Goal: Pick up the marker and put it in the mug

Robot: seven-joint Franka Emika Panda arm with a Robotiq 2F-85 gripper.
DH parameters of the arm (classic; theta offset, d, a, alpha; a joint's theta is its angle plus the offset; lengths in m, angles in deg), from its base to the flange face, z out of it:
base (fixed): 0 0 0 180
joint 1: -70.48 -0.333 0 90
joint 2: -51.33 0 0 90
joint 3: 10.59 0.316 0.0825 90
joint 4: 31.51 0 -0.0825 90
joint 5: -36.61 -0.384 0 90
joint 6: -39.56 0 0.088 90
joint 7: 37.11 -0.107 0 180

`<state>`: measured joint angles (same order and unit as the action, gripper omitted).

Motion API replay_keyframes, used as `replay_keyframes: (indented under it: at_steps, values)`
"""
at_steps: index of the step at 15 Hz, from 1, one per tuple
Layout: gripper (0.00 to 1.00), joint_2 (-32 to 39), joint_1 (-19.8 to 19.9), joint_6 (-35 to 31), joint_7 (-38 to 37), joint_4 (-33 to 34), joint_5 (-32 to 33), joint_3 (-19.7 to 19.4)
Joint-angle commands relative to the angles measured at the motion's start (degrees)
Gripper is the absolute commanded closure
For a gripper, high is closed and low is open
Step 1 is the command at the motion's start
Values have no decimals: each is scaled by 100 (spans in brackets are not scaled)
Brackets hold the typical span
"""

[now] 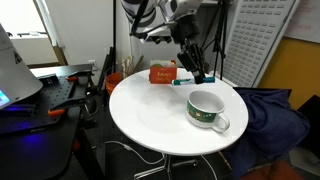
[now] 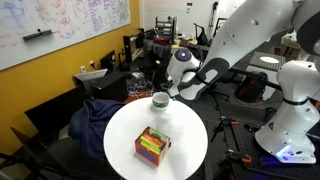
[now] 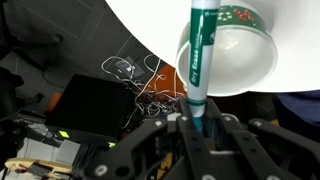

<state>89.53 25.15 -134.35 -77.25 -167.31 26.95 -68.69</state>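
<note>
**Marker (image 3: 200, 60) pinched in the gripper (image 3: 196, 120), right by the mug (image 3: 235, 55)**

The gripper has its 2 fingers pressed in on the marker, clamping it at 1 end of the barrel. In the wrist view the rest of the marker sticks straight out from the fingers. You can see the white barrel with green print and the teal end between the fingers, and it crosses in front of the mug. Can't tell from that angle whether it's over the mug's opening or just beside it.

In an exterior view the gripper (image 1: 198, 74) hangs above the round white desk (image 1: 150, 115), between the orange-red box (image 1: 163, 73) and the mug (image 1: 207, 110). The box sits near the far edge. The mug stands upright closer to the near edge, on the right, with its handle pointing at that edge. Only a speck of teal shows under the fingers, but the marker is well clear of the desk top.

In an exterior view the mug (image 2: 160, 101) is at the far edge and the box (image 2: 152, 146) is by the near edge, well apart.

A dark blue cloth (image 1: 270, 115) lies just off the desk edge nearest the mug. A tangle of cables (image 3: 140, 80) lies on the floor below the desk edge.
</note>
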Motion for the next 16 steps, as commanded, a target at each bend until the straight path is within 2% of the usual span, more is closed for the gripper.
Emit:
replay_keyframes:
  at_steps: [1, 5, 16]
  values:
    - [95, 409, -299, 17, -322, 129, -250, -321]
    - [95, 813, -422, 54, -575, 269, -421, -499]
    - [95, 2018, -445, 171, -1311, 860, -679, -647]
